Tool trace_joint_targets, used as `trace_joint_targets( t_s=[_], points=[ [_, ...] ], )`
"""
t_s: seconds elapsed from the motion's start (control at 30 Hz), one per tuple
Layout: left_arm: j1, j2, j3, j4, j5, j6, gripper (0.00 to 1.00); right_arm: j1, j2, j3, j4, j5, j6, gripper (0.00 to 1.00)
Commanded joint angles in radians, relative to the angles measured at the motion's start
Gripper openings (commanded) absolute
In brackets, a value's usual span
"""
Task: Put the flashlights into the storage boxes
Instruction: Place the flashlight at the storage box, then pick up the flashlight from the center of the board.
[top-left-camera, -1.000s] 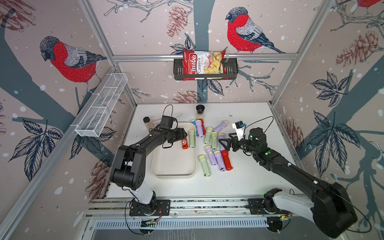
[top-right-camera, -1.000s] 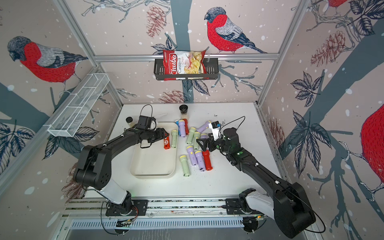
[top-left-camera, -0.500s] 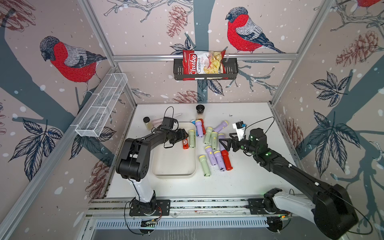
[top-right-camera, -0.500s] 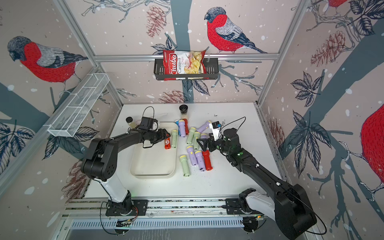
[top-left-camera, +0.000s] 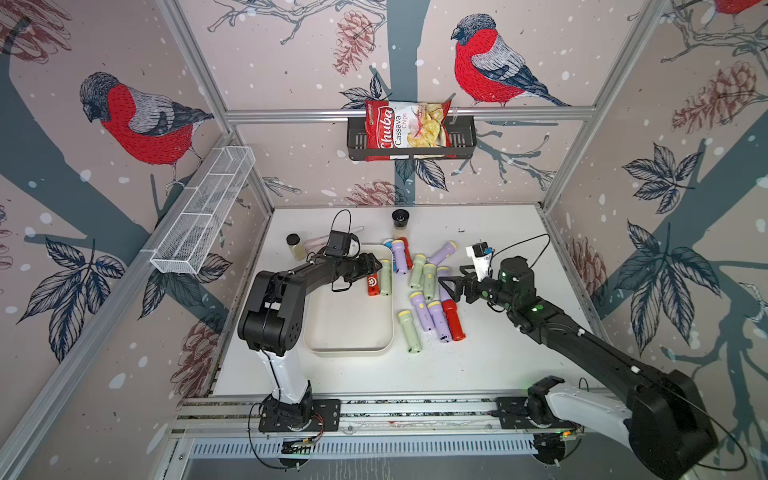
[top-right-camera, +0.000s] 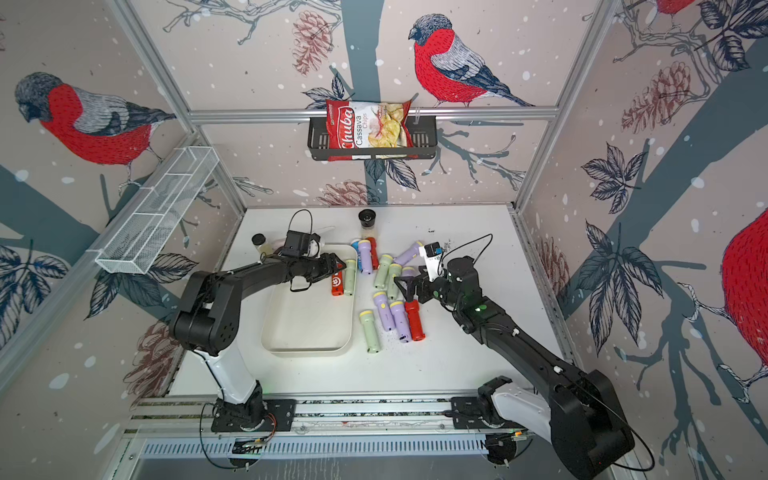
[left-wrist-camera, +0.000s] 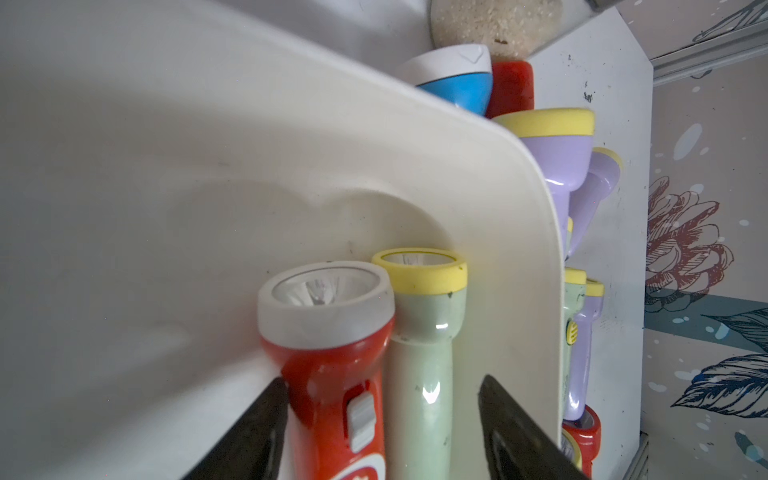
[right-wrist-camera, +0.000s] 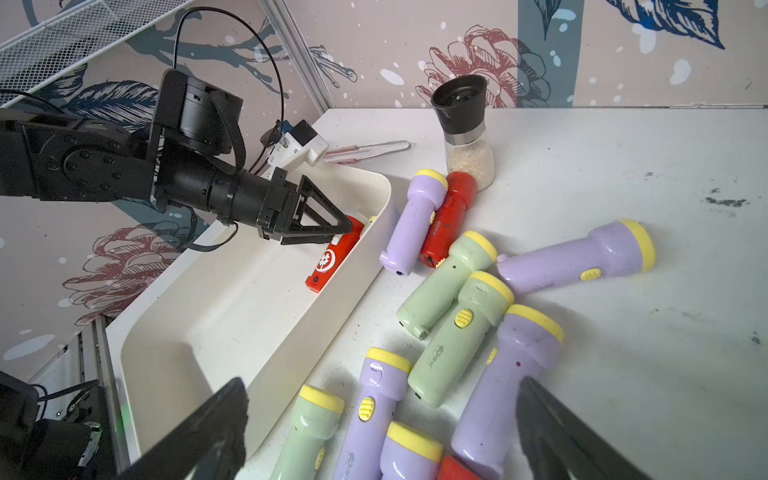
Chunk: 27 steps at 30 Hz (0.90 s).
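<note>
Chips bag (top-left-camera: 405, 129) in black basket (top-left-camera: 463, 139); grinder jar (top-left-camera: 400, 218) upright.

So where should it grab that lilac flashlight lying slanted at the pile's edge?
Probably the narrow handle of the lilac flashlight, just behind its wide yellow head, from straight above with jaws across it. It lies flat, and its tail end lies right beside a pale green flashlight, so the head end is freer.

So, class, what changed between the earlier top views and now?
Only the left arm moved: its elbow shifted away from the front rail, while the left claw kept straddling the red flashlight and pale green flashlight in the cream tray. Nothing was gripped or released. The right claw, open, and the loose flashlights stayed put.
</note>
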Motion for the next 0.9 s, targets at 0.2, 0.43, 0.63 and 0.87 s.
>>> trace_joint_targets(
  t_s=[0.2,0.43,0.63,0.87],
  points=[
    [-0.005,-0.032,0.025,-0.034,-0.045,0.049,0.72,0.006,-0.011,0.000,-0.012,0.026,0.010,1.00],
    [-0.005,-0.129,0.005,-0.070,-0.117,0.069,0.72,0.007,-0.001,0.001,-0.019,0.044,0.025,1.00],
    [-0.016,-0.233,-0.024,-0.100,-0.172,0.101,0.72,0.006,0.023,0.016,-0.062,0.103,0.065,1.00],
    [-0.070,-0.356,-0.073,-0.096,-0.248,0.139,0.71,-0.040,0.083,0.067,-0.216,0.179,0.193,1.00]
  ],
)
